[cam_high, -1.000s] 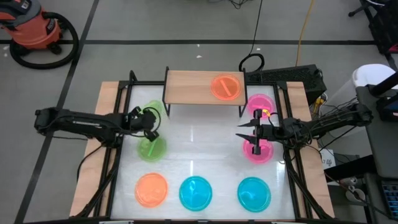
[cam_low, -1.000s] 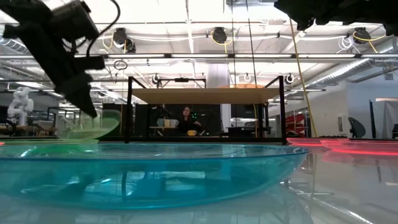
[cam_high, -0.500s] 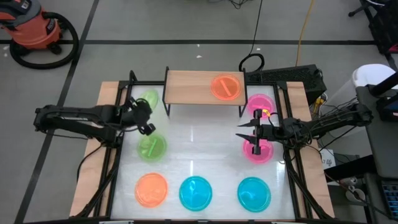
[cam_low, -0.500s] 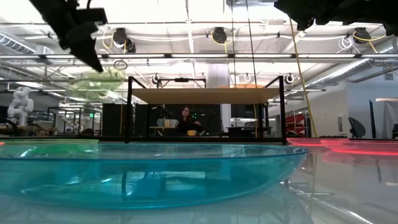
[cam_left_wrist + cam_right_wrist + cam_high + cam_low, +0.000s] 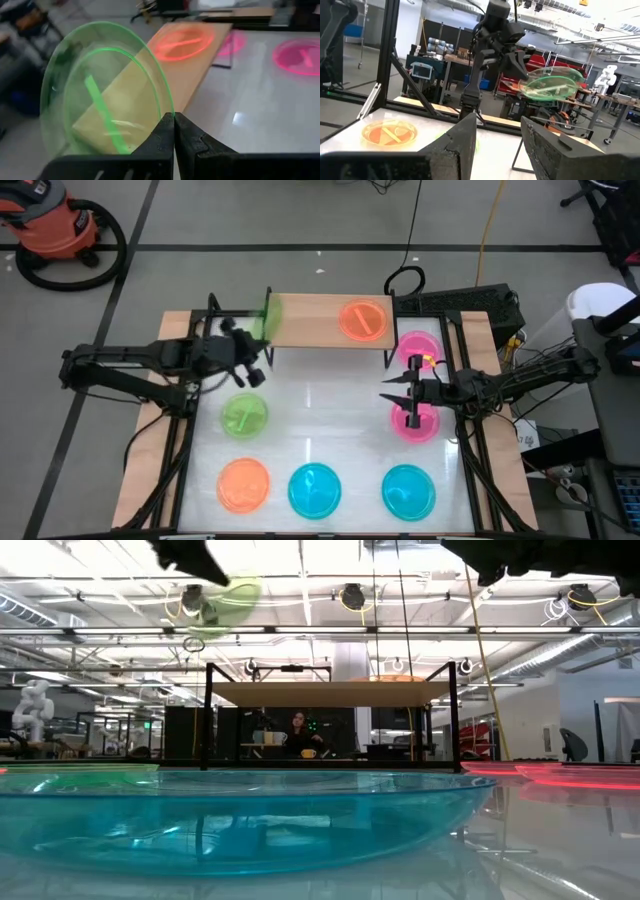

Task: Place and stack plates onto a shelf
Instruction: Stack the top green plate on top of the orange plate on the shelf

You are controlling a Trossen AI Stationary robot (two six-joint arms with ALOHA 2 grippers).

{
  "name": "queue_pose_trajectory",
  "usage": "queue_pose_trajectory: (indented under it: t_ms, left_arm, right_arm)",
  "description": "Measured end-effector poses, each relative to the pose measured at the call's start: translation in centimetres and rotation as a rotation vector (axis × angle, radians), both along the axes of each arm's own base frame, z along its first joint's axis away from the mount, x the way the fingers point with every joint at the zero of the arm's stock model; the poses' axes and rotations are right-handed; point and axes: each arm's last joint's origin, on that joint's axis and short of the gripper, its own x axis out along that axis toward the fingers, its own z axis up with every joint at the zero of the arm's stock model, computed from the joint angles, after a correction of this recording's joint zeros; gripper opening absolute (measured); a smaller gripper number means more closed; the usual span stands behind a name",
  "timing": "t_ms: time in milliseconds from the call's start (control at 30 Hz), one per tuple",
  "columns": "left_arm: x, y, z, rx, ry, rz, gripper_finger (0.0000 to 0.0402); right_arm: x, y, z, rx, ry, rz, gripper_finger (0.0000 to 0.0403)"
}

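Raised green plate [image 5: 262, 319] reaching shelf [image 5: 310, 320] edge, left fingers [image 5: 167, 131] pinching it, right fingers [image 5: 465, 137] spread.

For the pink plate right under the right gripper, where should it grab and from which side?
Grip the thin rim of the pink plate, coming down from above with one finger inside and one outside. It lies flat and shallow on the table, so only the raised edge offers a hold. The right gripper hangs part open well above it.

plate [image 5: 364, 318] on shelf [image 5: 305, 319], six on table [image 5: 330, 415]
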Motion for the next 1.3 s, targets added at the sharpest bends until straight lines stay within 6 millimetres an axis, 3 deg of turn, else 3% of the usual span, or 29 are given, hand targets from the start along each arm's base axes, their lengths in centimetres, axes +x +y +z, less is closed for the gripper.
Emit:
queue_pose_trajectory:
  t_ms: [333,600,867,1300]
  left_arm:
    - [7.1,0.9,-0.3,0.119,0.102,-0.088,0.0]
    - [10.9,2.1,-0.3,0.168,0.167,-0.145,0.0]
    - [12.9,3.6,0.4,0.197,0.11,-0.224,0.0]
    - [13.8,5.7,1.3,0.278,-0.013,-0.328,0.0]
  right_arm:
    - [0.0,0.0,0.0,0.017,0.0,0.003,0.0137]
    - [0.0,0.0,-0.1,0.046,0.005,0.008,0.0137]
    - [-0.2,0.0,0.1,0.044,-0.011,0.011,0.0137]
    - [-2.1,0.3,1.8,-0.012,-0.119,0.044,0.0137]
